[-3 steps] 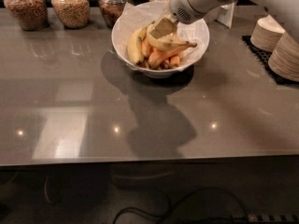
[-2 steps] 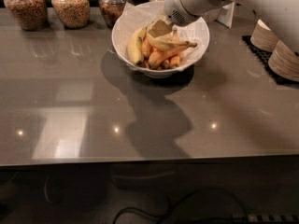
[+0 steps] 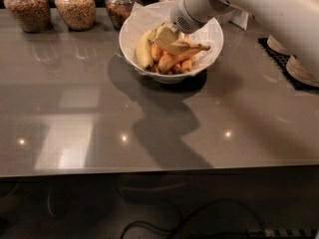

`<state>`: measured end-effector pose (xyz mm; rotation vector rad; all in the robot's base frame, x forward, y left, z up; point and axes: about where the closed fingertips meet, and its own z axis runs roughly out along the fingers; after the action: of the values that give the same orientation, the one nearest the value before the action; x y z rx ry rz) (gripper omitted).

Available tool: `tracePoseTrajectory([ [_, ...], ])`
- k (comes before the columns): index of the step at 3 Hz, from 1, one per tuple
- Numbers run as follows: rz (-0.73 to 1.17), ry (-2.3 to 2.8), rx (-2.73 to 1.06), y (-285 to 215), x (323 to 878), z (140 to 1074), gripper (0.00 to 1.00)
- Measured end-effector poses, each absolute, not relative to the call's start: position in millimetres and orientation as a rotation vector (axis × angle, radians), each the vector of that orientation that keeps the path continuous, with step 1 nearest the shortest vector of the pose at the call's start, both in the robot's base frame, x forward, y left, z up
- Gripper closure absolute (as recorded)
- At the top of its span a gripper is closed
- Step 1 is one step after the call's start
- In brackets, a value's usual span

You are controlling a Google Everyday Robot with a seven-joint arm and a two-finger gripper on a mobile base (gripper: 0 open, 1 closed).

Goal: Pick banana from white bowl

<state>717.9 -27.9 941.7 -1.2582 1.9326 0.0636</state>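
The white bowl (image 3: 130,30), lined with crinkled white paper, stands at the back middle of the grey table. It holds several bananas. The banana (image 3: 180,47) lies across the top of the pile, its long thin brown stem pointing right. My gripper (image 3: 167,37) reaches down from the upper right into the bowl and sits right over the left part of that banana, hiding it. A shorter yellow banana (image 3: 143,52) lies along the bowl's left side, and smaller orange-tinted bananas (image 3: 172,61) lie beneath.
Several glass jars (image 3: 75,6) of grains stand along the back edge, left of the bowl. Stacked beige paper dishes (image 3: 301,67) sit on a dark mat at the right edge. My white arm (image 3: 259,9) crosses the upper right.
My gripper has shifted slightly left and lower into the bowl, onto the bananas. The bowl and jars have not moved.
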Motion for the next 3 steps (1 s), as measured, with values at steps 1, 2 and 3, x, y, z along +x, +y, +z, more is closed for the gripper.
tracePoseTrajectory([
  [1,0.067,1.990,-1.233,-29.1,722.5,930.6,0.35],
  [2,0.067,2.048,-1.208,-31.2,725.4,920.6,0.36],
  [3,0.068,2.092,-1.189,-34.4,726.3,912.4,0.41],
])
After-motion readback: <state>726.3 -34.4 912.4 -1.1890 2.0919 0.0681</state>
